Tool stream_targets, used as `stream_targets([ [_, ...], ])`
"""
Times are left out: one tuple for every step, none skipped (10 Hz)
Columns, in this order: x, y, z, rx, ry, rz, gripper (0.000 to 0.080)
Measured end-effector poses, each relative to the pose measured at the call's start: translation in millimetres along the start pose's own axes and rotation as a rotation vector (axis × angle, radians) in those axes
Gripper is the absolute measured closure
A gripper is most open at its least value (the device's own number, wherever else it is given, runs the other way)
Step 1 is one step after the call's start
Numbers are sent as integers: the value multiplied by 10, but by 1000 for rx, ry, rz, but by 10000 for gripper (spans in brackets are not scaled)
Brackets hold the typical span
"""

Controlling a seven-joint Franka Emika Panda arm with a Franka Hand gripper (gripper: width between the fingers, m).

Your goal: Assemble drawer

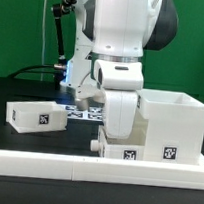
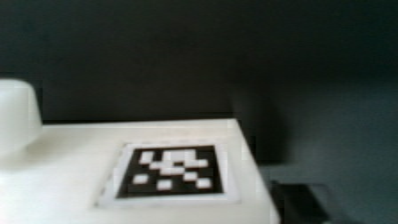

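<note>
Claw: the claw (image 1: 118,130) hangs low, directly over the near tray. Its fingertips merge with white plastic in the exterior view and are too blurred to see in the wrist view, so I cannot tell whether it is spread or pinching.
Near tray: the near tray (image 1: 126,149) sits right beneath the claw and partly in the housing, tag facing outward. The wrist view shows a white tagged face (image 2: 107,135) close below, probably this tray.
Housing: the housing (image 1: 175,121) stands upright just beside the claw, on the exterior view's right, with the near tray partly slotted into it.
Far tray: the far tray (image 1: 38,115) lies well apart from the claw, on the opposite side from the housing, on the dark table (image 1: 21,91).
Surroundings: the marker board (image 1: 84,112) lies behind the claw and the border wall (image 1: 44,166) runs in front of it.
Done: the near tray has been started into the housing; only the far tray looks separate.
Left: both trays need seating in the housing, most likely the near tray first.
</note>
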State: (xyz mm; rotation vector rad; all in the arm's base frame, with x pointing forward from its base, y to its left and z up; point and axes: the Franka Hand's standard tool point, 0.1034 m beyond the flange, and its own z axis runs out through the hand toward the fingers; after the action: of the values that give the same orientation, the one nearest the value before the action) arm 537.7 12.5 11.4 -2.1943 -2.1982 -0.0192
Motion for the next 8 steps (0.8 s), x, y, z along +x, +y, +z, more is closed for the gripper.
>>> stream_targets([
  [11,19,-37,-6,0,15,346],
  [18,36,-88,-11,-1,20,346],
  [21,45,-150,-14,-4,21,201],
  [23,61,-220,-20,-7,24,159],
  [20,67,-297,-15,-11,31,152],
  [-3,90,-404,-15,-16,32,152],
  [-89,116,-471,-12,-21,19,152],
  [-221,163,-499,-9,-23,7,150],
])
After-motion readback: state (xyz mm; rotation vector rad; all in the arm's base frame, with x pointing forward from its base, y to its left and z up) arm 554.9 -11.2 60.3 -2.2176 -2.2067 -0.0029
